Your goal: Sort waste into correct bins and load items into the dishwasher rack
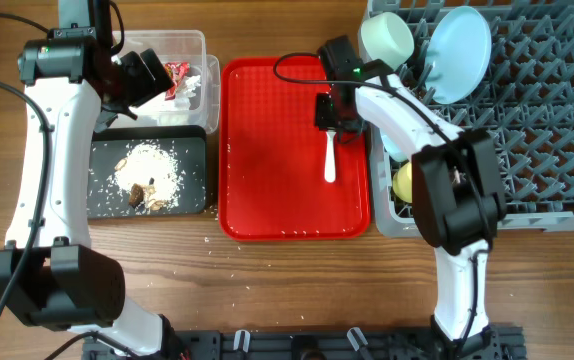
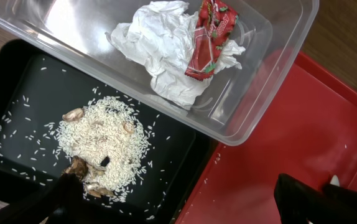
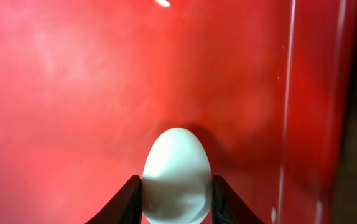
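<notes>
Right pincer (image 3: 177, 182) grips white spoon (image 3: 176, 155) by its bowl on red tray (image 3: 73, 93), likely for racking; left pincer (image 2: 175, 190) gapes empty.

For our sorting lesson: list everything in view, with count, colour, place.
serving tray: 1, red, centre
spoon: 1, white, on serving tray
tub: 1, clear, left
napkin: 1, white, in tub
wrapper: 1, red, in tub
shallow tray: 1, black, beside tub
food scraps: 1 pile, whitish, in shallow tray
rack: 1, grey, right
bowl: 2, mint and pale blue, in rack
plate: 1, pale blue, in rack
cup: 1, yellow, in rack
left gripper: 1, black, open, over tub
right gripper: 1, black, gripping spoon
</notes>
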